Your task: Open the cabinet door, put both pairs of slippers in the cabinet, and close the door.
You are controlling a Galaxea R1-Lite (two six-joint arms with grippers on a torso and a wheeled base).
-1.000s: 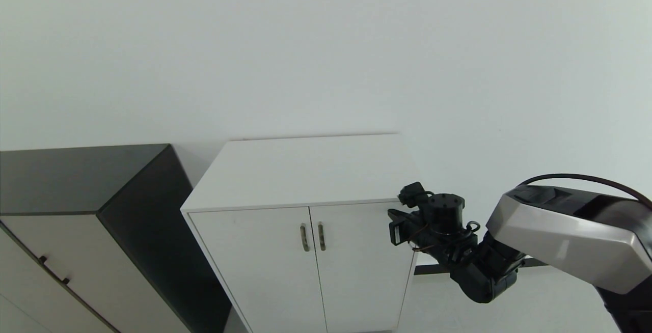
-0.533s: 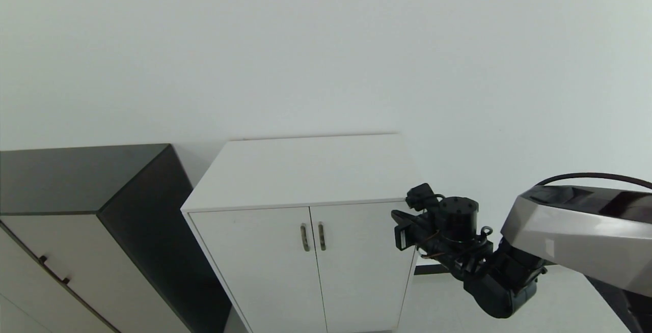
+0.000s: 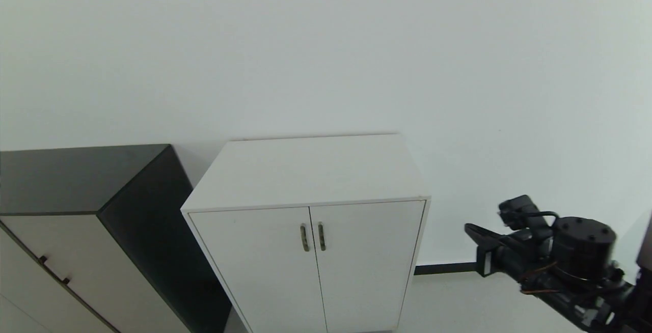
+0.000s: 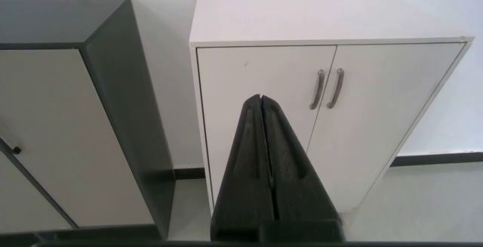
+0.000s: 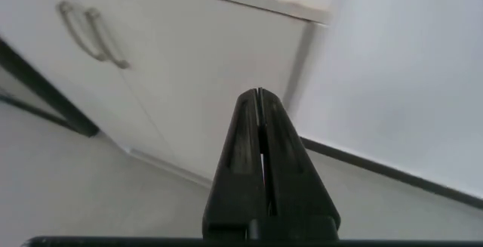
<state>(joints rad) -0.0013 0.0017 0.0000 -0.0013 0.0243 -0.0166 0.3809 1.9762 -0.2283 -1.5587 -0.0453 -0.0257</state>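
A white cabinet stands against the wall with both doors closed, its two metal handles side by side at the centre. My right gripper hangs shut with nothing in it to the right of the cabinet, clear of its side panel. In the right wrist view the right gripper points at the cabinet's right door. My left gripper is shut and empty, held back in front of the cabinet's left door.
A dark-topped cabinet with pale fronts stands close to the white one's left side. A plain white wall runs behind both. Bare pale floor lies to the right of the white cabinet.
My right arm has drawn back to the right and up, away from the cabinet's right door, which stays closed. The left arm's motion cannot be judged.
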